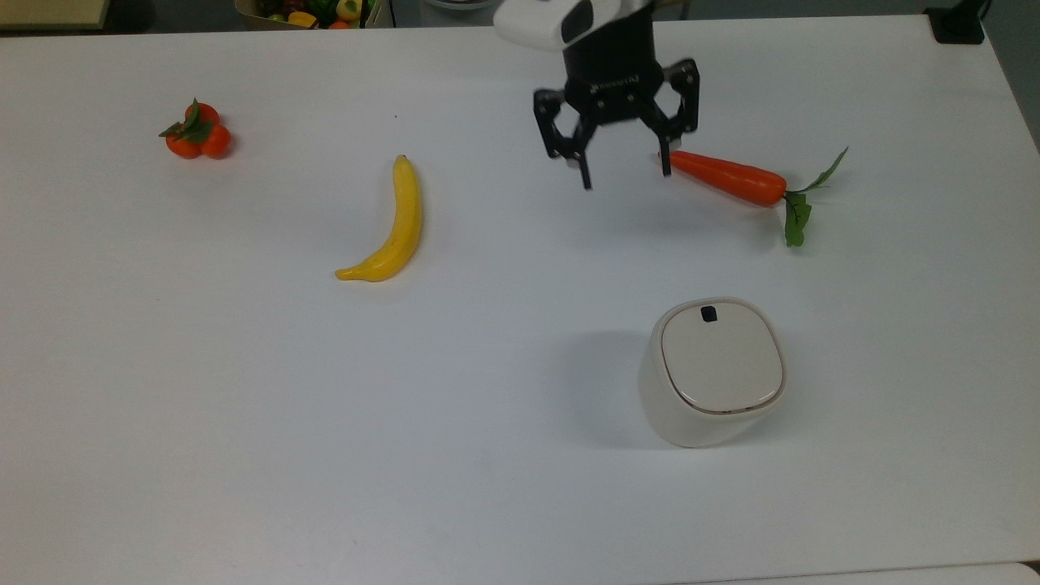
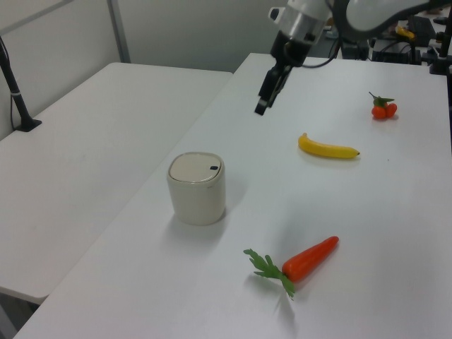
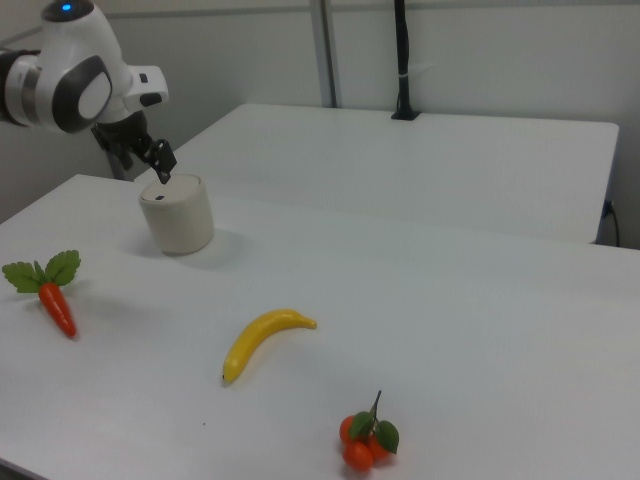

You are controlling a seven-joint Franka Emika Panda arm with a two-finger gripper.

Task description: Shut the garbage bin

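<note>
The garbage bin stands lid-up and closed on the white bench. Beyond the bin lie a banana and carrot; farther still, the pincer hangs spread wide, grasping nothing.

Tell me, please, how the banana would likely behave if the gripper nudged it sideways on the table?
The banana lies flat on its curved side, so it would probably pivot or slide rather than roll. Its skin looks smooth and glossy, and the table is smooth too, so it may skid easily. It keeps its curve unsupported, suggesting stiffness.
</note>
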